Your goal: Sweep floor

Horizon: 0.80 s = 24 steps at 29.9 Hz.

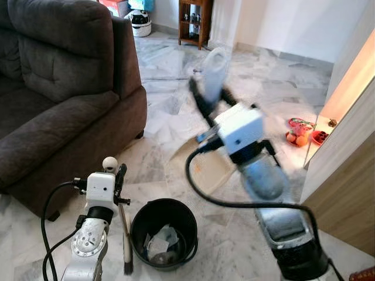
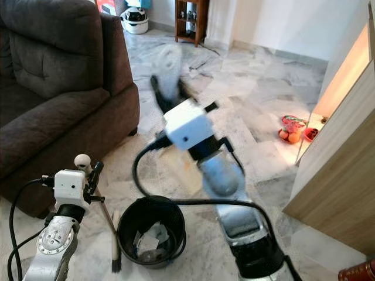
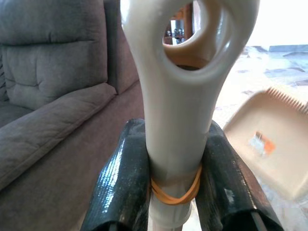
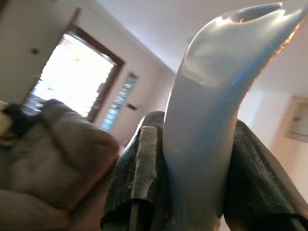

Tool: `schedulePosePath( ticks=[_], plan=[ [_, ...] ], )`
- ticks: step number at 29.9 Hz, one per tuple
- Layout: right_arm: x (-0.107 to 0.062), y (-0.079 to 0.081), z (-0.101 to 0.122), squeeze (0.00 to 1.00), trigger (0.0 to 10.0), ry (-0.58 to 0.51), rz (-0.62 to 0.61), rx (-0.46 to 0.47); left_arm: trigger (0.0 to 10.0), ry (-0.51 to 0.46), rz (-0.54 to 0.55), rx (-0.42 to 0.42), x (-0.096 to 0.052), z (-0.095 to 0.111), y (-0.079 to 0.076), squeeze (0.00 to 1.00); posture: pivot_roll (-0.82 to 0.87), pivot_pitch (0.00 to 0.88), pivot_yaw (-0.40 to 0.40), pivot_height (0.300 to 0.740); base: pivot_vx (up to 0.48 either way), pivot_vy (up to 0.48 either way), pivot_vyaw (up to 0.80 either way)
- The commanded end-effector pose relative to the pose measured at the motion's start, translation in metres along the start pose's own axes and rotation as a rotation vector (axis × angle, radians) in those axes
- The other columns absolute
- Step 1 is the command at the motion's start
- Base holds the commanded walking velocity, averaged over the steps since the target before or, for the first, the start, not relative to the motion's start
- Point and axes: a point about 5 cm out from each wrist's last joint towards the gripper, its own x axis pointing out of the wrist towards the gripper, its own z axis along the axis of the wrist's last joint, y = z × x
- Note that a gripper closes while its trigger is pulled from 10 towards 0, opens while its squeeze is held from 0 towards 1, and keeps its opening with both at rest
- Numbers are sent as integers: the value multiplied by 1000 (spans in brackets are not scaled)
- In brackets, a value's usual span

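marble floor, brown sofa at left, black bin

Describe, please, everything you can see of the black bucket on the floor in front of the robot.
The black bucket is round, open-topped and looks like plastic. It stands upright on the marble floor, between the robot's two arms and right of the small brush held by the left gripper. Crumpled white paper and other scraps lie at its bottom. A thin handle hangs down along its rim. The brush's bristles sit close beside it; contact is unclear.

Left claw low by the body, right claw raised forward, both clamped tight.
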Motion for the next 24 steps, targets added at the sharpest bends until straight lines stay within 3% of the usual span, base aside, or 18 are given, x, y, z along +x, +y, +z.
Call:
schedulePosePath(
  ticks=[1,7,11,14,21,24],
  plan=[
    [1,-5,-4,0,10000,-4,-32,-26,10000,-46,5,25,4,7,3,0,123,70,-9,740,0,0,0],
    [-18,-15,-41,0,10000,138,-73,-100,10000,-43,2,24,2,7,2,0,119,68,-7,740,0,0,0],
    [-53,-26,-86,0,10000,338,-110,-158,10000,-38,-1,25,0,6,3,0,121,67,-7,740,0,0,0],
    [-63,-29,-95,0,10000,384,-135,-158,10000,-36,-2,26,-1,5,4,0,126,66,-6,740,0,0,0],
    [-94,-35,-124,0,10000,539,-248,-61,10000,-29,-13,27,-3,4,4,0,122,58,0,740,0,0,0],
    [-108,-32,-136,0,10000,603,-288,35,10000,-33,-15,21,-3,5,4,0,121,53,1,740,0,0,0]
  ],
)
